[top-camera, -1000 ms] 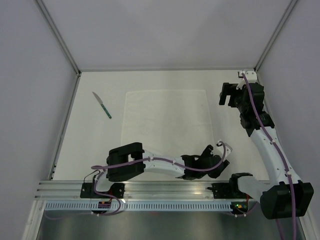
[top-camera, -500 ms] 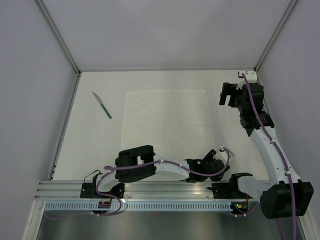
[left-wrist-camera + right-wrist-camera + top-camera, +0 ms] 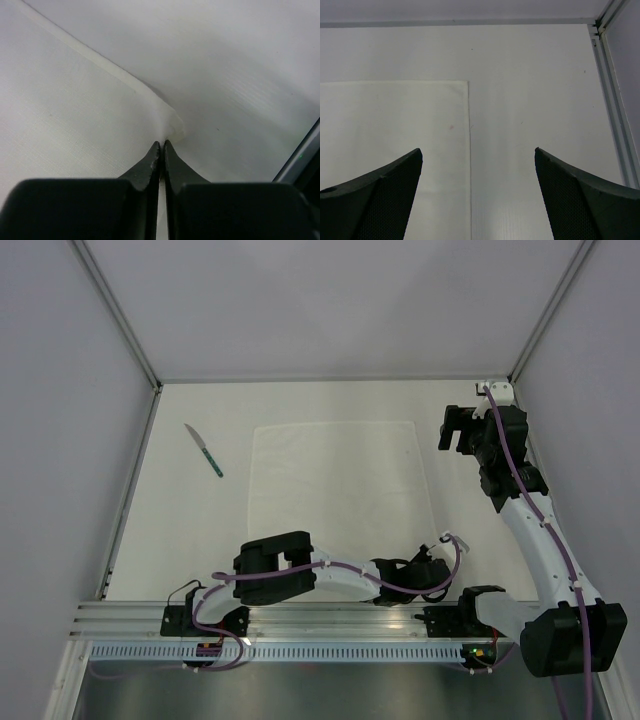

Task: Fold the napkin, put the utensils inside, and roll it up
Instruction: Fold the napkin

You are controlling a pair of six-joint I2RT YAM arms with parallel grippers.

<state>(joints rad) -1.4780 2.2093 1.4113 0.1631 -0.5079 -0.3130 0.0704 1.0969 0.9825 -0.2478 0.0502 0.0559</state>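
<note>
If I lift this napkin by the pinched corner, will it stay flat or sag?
Likely floppy: the napkin puckers where the left gripper pinches its corner. Probably light: it lies thin and flat. The rest would probably hang and drag.

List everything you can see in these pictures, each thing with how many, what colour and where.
napkin: one, white, flat in the middle of the table, its near right corner lifted
knife: one, silver blade and green handle, left of the napkin, apart from it
table: one, white, under everything
walls: three, pale grey, at the left, far and right sides
rail: one, silver, along the near edge
arms: two, white and black with purple cables, bolted to the rail
left pincer: one, black, shut on the napkin's near right corner
right pincer: one, black, open in the air to the right of the napkin's far right corner
</note>
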